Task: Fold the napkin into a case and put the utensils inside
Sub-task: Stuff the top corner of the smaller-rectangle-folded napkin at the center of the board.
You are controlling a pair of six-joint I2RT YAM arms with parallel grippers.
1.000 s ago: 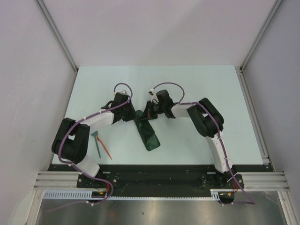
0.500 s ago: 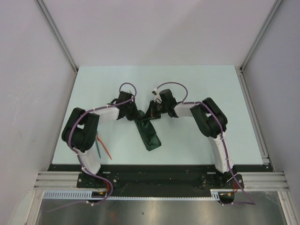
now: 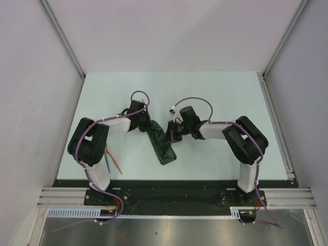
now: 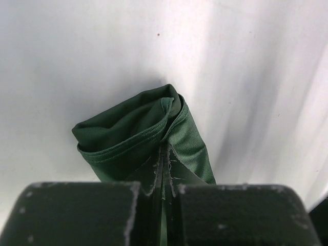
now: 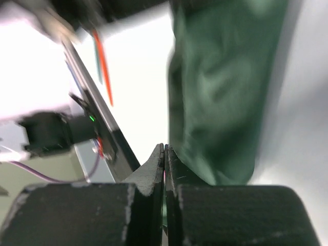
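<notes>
Running far-left to near-right, napkin [image 3: 164, 149] had left pincer [image 4: 164, 159] clamping its far end, right pincer [image 5: 164, 148] closed tight at its right edge.

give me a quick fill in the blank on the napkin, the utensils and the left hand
1. The left hand is ____ on one end of the napkin.
2. The napkin is dark ____ in colour.
3. Seen from above, the two utensils lie on the table to the ____ of the napkin.
4. One utensil is teal, the other is ____.

Missing words: shut; green; left; orange
</notes>
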